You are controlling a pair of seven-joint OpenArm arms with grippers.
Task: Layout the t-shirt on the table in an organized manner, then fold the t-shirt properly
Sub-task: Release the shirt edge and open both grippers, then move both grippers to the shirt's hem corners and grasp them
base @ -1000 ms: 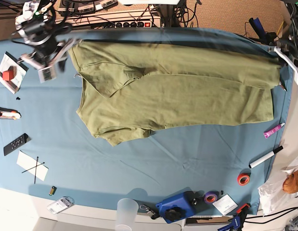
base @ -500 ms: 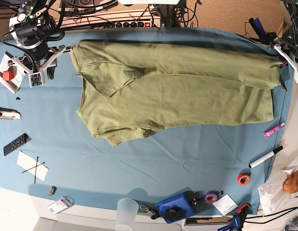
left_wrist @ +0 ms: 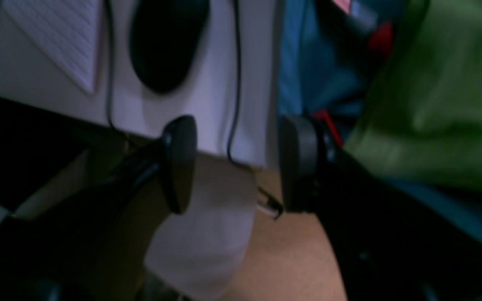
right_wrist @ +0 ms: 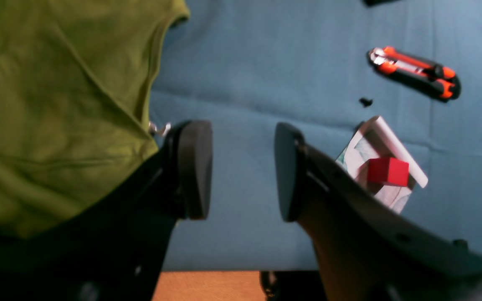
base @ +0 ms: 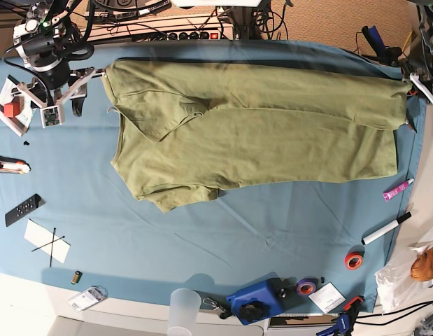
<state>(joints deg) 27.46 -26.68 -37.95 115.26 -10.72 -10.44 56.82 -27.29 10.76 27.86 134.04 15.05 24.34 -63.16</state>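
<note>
1. The t-shirt lies spread across the far half of the table; one sleeve is folded over the body, and the lower edge is rumpled.
2. The right gripper hangs over bare blue cloth just beside the shirt's edge; its jaws stand apart with nothing between them.
3. The left gripper sits past the table's edge beside the shirt's other end; jaws parted, nothing held.
4. Near the right gripper: a red cube on a paper card; an orange utility knife well apart from the shirt.
</note>
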